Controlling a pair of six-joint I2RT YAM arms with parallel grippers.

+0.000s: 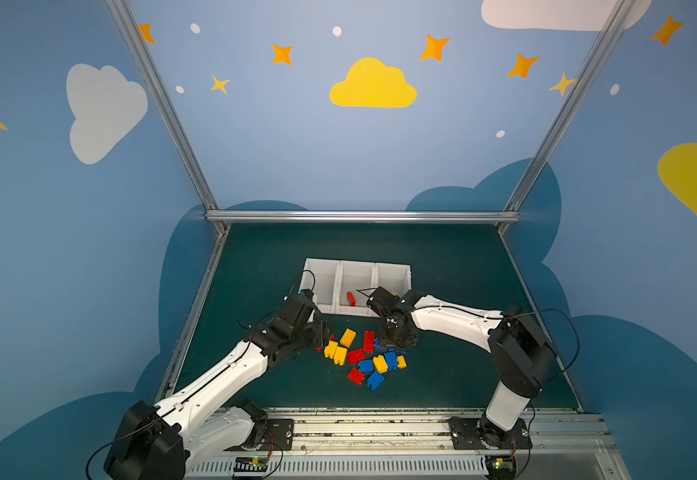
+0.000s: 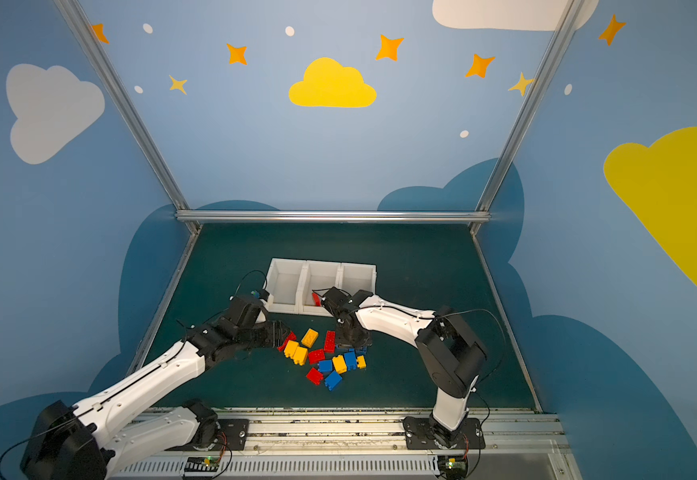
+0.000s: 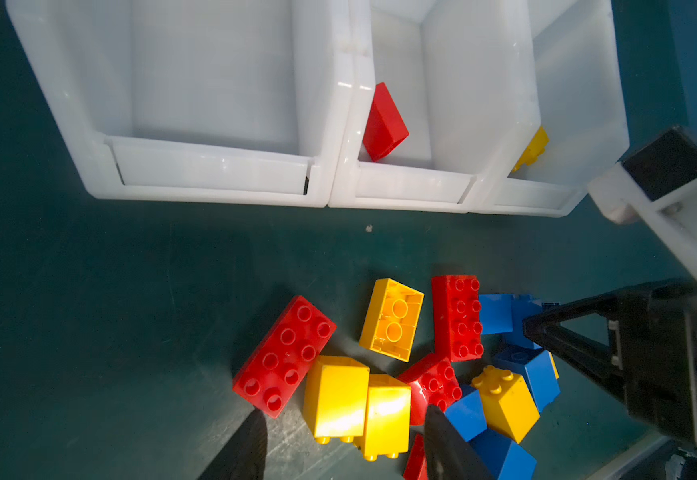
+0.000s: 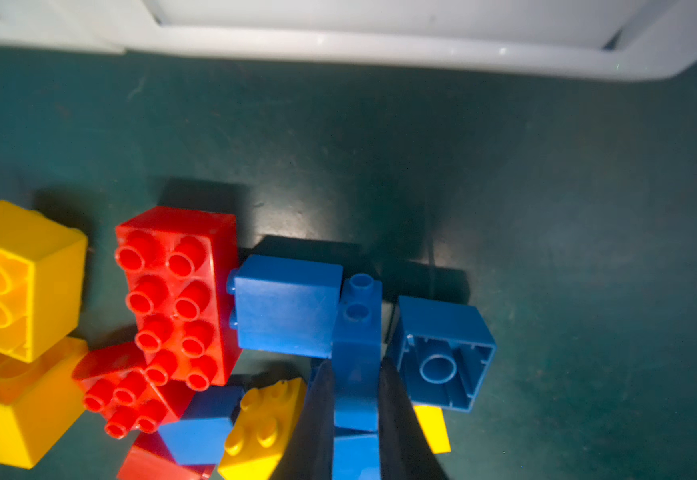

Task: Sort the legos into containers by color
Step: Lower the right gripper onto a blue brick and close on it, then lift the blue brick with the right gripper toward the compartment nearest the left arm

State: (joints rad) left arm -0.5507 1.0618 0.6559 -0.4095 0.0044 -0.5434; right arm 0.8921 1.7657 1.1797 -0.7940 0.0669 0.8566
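Dark green desk (image 1: pixel 442 257), matte and lightly scuffed, closed in by blue walls (image 1: pixel 280 137) painted with white and yellow clouds, orange stars and pale dots. Silver metal posts (image 1: pixel 165 104) at the back corners, a crossbar (image 1: pixel 359 216) along the far edge, a metal rail (image 1: pixel 380 432) at the near edge under both arm bases.

Toward the back of the desk, three white bins (image 1: pixel 357 266) joined in a row: one red brick (image 1: pixel 351 298) in the middle bin, one yellow brick (image 3: pixel 531 149) in the bin at the right end. Just in front of the bins, loose on the desk, a tight heap of red, yellow and blue bricks (image 1: pixel 365 359).

Right pincer (image 4: pixel 355 374) down at the heap's right edge, pinching a narrow blue brick (image 4: pixel 357 328). Left pincer (image 3: pixel 344 409) low at the heap's left edge, spread above the bricks, with nothing between its fingers.
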